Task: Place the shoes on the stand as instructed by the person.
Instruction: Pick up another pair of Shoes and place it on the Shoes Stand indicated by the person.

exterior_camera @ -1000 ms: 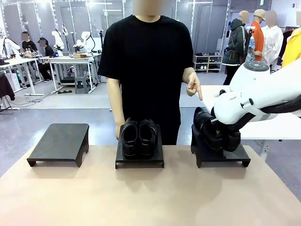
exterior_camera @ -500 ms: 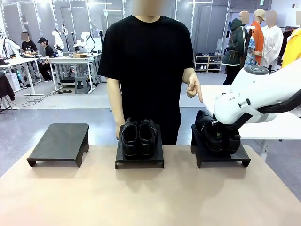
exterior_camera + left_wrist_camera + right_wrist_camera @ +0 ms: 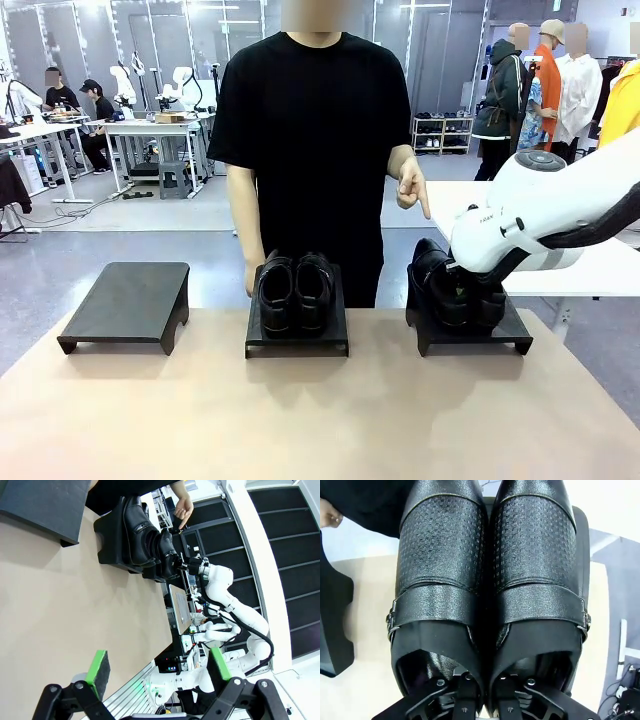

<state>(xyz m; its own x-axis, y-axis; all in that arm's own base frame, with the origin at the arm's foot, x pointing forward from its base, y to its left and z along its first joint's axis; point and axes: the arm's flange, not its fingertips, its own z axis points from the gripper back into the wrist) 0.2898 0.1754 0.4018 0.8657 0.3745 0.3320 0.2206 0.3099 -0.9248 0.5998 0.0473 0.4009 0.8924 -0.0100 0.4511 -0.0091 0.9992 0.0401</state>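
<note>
One pair of shoes (image 3: 294,291) was already set on the middle stand (image 3: 297,342), while the second pair (image 3: 487,595) was held down on the right stand (image 3: 470,331), pinched by the right gripper (image 3: 482,696) and not yet released; the left gripper (image 3: 159,672) was spread and empty.

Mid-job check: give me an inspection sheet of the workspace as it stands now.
Surface: tan table, three dark stands on it.
Job's things: left stand bare; one shoe pair on the middle stand; second pair on or just above the right stand. Person's hand points down toward that stand.
Clutter: nothing seen.
Grippers: right pincer shut on the second pair's inner heel edges; left pincer open, holding nothing.
Cables: nothing seen on the table.
Surroundings: other tables, people and a shoe rack farther off.
</note>
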